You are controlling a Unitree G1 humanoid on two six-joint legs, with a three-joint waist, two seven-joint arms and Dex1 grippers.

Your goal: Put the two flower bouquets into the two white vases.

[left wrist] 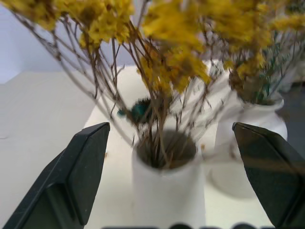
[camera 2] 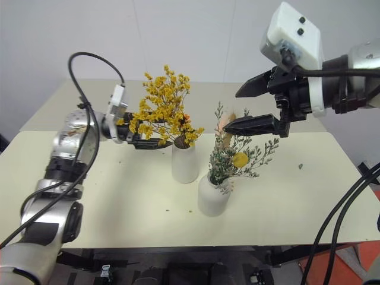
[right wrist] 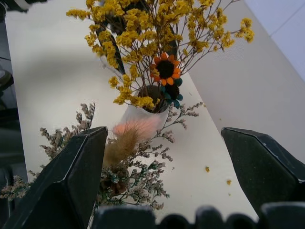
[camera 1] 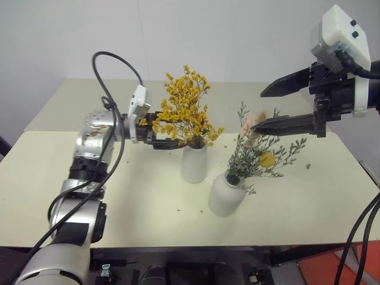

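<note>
The yellow-orange bouquet [camera 1: 185, 110] stands in the taller white vase [camera 1: 194, 164] at mid-table, its stems down in the vase mouth [left wrist: 167, 151]. My left gripper [camera 1: 169, 135] is open, level with the stems just left of the vase rim, its fingers [left wrist: 76, 176] spread wider than the vase and touching nothing. The grey-green bouquet [camera 1: 259, 155], with its pink plume [right wrist: 131, 136] and yellow ball, stands in the squat white vase [camera 1: 226, 197] to the right front. My right gripper [camera 1: 257, 110] hangs open above that bouquet, holding nothing.
Both vases stand on a cream table [camera 1: 148, 208] with small flower crumbs [right wrist: 208, 169] scattered on it. A second table [camera 1: 71, 101] adjoins behind, against a white wall. Black cables [camera 1: 356, 237] hang at the right edge.
</note>
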